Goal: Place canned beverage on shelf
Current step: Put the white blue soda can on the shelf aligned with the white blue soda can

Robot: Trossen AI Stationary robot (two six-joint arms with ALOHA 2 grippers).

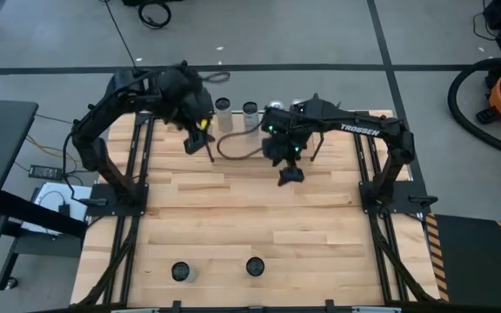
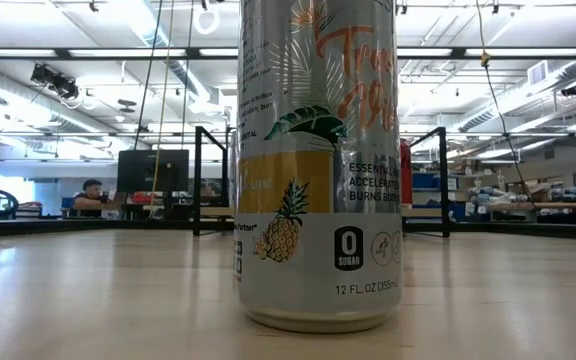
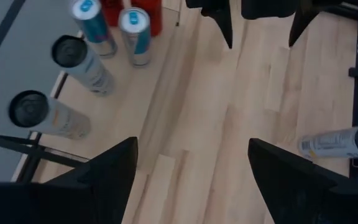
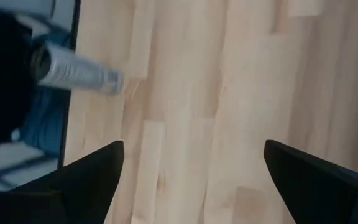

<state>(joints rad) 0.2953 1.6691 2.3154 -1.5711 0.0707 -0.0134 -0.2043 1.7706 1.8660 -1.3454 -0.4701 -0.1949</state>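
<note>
Near the table's (image 1: pixel 233 217) front edge: two cans waiting, one (image 1: pixel 181 272) left of the other (image 1: pixel 255 266), presumably next for shelving. Mid-table, toward the back: right gripper (image 1: pixel 290 174) over bare wood, fingers spread wide, nothing between them, apparently just clear of a placement. At the back-left: left gripper (image 1: pixel 200 139) beside the shelf (image 1: pixel 237 130), likewise spread wide and empty. Along the back edge: shelved cans (image 3: pixel 82 62) upright in a row, kept together on the board.
</note>
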